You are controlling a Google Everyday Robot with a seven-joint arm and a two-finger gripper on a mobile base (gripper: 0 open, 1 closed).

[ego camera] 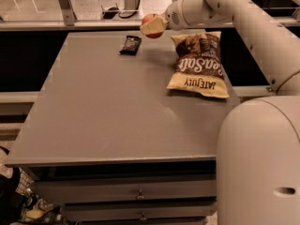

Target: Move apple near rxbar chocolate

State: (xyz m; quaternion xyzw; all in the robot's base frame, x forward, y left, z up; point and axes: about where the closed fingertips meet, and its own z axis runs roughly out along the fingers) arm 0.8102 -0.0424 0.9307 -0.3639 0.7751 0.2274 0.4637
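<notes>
Entry: apple, carry step. It is held aloft over the far end of the table and not yet set down.

Count: my gripper (151, 27), one, pinched around the apple (149, 18), one. The apple hangs clear of the table (117, 116), one, just right of and slightly beyond the rxbar chocolate (130, 44). The bar, one, lies flat near the far edge. Chip bag (199, 64), one, lies further right, apart from both. As I judge it, transport is nearly done and placement remains. Next I need to lower straight onto bare surface beside the bar, not onto its wrapper. Then a soft release, since a round fruit may roll.
</notes>
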